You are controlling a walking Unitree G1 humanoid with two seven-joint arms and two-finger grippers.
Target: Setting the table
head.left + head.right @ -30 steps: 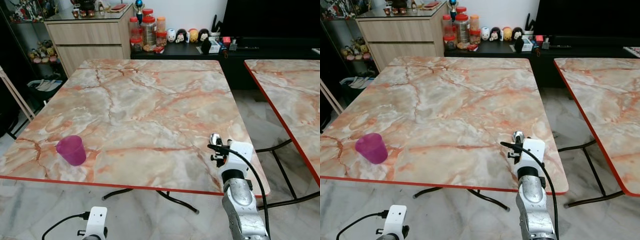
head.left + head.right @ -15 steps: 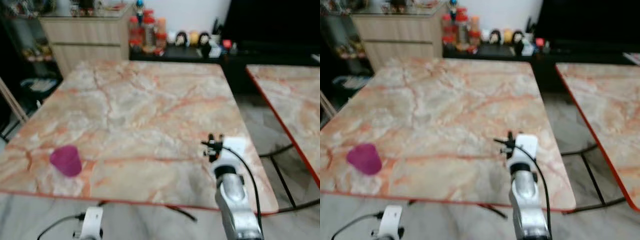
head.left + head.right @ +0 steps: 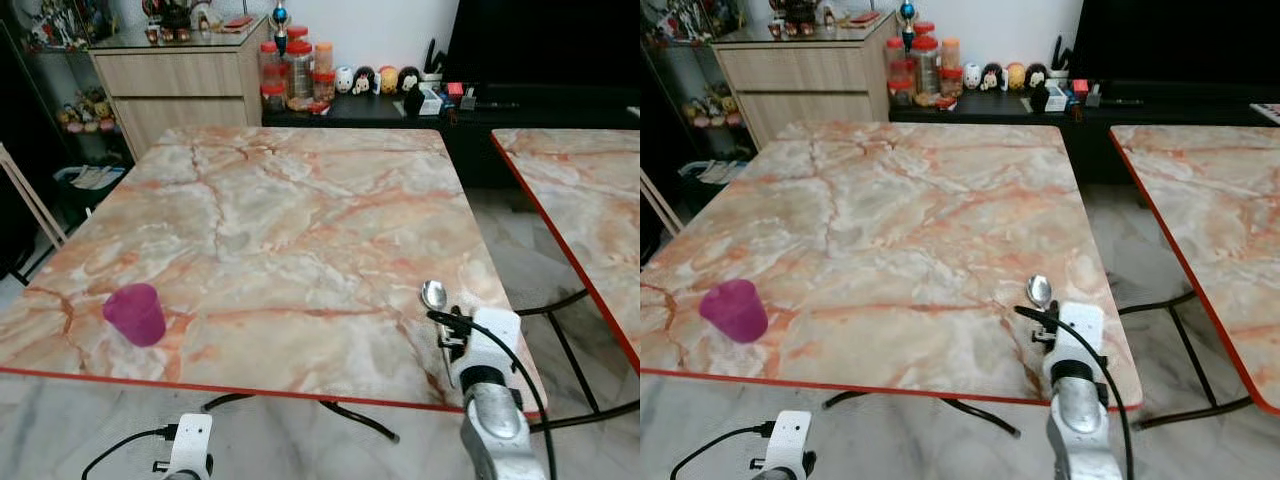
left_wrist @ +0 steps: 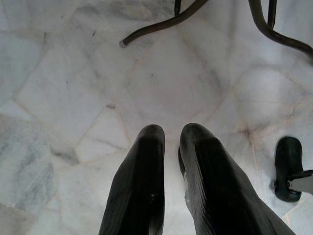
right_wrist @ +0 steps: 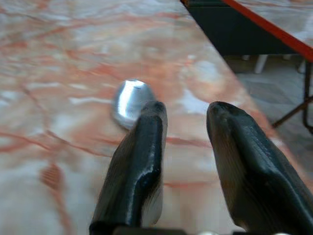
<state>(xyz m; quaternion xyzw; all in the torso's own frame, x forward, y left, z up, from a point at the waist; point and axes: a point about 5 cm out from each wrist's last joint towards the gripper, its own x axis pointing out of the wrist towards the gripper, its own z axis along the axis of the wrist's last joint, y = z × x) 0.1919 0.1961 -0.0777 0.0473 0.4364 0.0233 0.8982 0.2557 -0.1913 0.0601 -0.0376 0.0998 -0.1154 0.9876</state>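
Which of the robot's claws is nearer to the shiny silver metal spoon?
The right. The right claw hovers just behind the shiny silver metal spoon on the table; the left claw hangs below the table's edge, over the floor.

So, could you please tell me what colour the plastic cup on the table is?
The plastic cup is magenta-purple, clearest in the left eye view.

A lived-in home, it seems: a living or dining room. Two marble-patterned folding tables (image 3: 300,220) with red edges stand on a pale marble-tile floor (image 4: 73,98). Beyond the far edge of the nearer table are a wooden drawer cabinet (image 3: 175,85), red-lidded storage jars (image 3: 295,65) and small toy figurines (image 3: 375,78) on a low black console.
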